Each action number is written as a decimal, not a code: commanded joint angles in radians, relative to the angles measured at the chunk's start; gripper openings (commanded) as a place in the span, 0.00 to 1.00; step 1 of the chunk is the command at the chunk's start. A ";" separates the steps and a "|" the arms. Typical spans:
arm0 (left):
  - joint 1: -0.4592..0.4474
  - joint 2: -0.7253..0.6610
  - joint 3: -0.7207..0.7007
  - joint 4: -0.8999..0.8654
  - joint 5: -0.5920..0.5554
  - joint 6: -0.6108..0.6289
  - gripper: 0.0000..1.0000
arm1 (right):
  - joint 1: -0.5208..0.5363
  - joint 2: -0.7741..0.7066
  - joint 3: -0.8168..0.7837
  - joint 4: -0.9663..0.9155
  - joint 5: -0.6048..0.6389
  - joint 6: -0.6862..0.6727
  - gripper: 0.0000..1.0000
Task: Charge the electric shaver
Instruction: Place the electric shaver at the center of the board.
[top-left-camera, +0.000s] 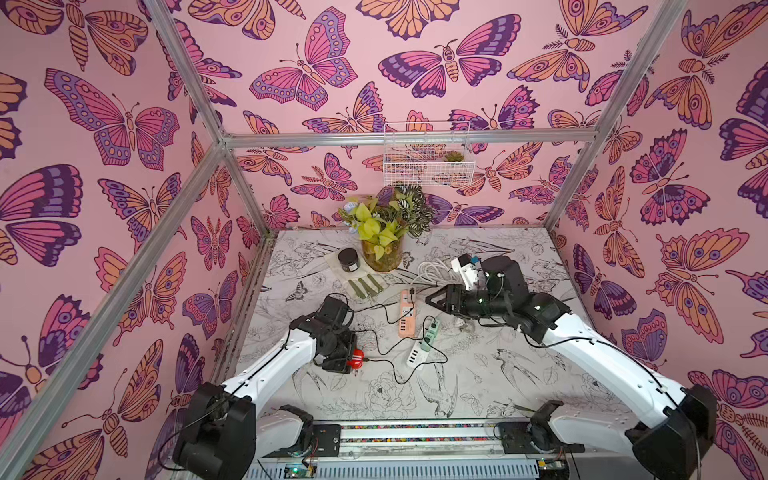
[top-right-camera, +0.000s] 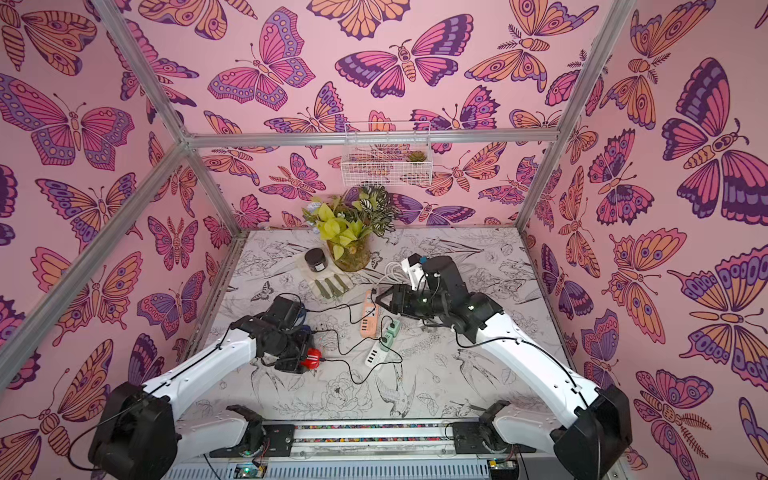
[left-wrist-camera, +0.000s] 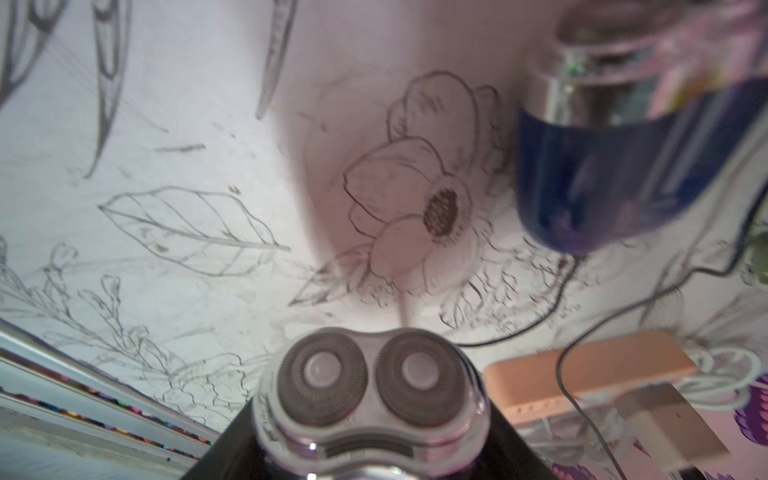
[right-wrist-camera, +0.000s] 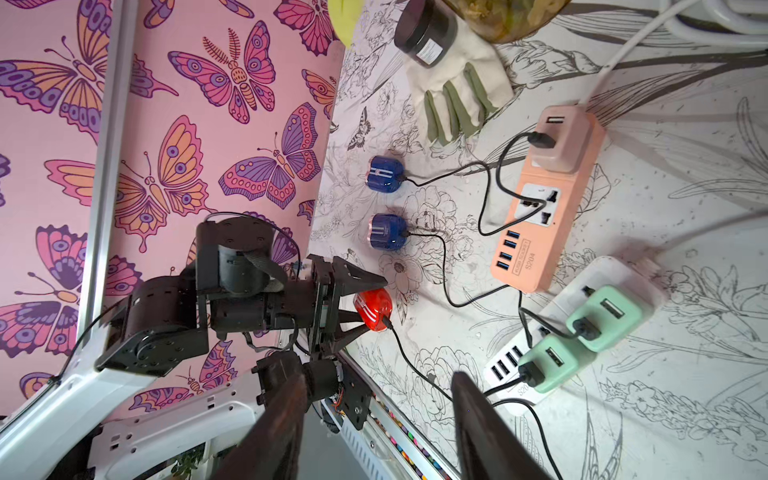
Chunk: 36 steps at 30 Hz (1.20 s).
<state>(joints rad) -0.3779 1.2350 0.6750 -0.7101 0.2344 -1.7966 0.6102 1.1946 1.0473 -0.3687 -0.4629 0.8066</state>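
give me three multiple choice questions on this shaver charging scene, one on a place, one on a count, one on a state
1. The dark jar stands: A on the cream glove; B on the orange power strip; C in the wire basket.
2. Blue shavers in view: A one; B two; C three.
3. The red shaver is: A clamped in the left pincer; B lying loose; C hanging by its cable.

Answers:
1 A, the right wrist view shows the jar's base resting on the glove.
2 B, two blue bodies show there, next to the red one.
3 A, the pincer's fingers sit on either side of the red body.
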 joint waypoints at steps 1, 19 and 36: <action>0.001 0.025 -0.041 0.063 -0.033 -0.006 0.00 | -0.001 -0.014 -0.009 -0.038 0.022 -0.014 0.57; -0.019 0.162 -0.077 0.127 0.030 -0.017 0.69 | -0.001 -0.018 -0.024 -0.044 0.041 -0.009 0.57; -0.013 -0.149 0.168 -0.213 -0.241 0.186 1.00 | -0.040 -0.163 0.081 -0.388 0.578 -0.004 0.99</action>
<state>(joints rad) -0.3935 1.1603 0.7830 -0.7727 0.1383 -1.7229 0.5797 1.0729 1.0615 -0.6231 -0.1009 0.8112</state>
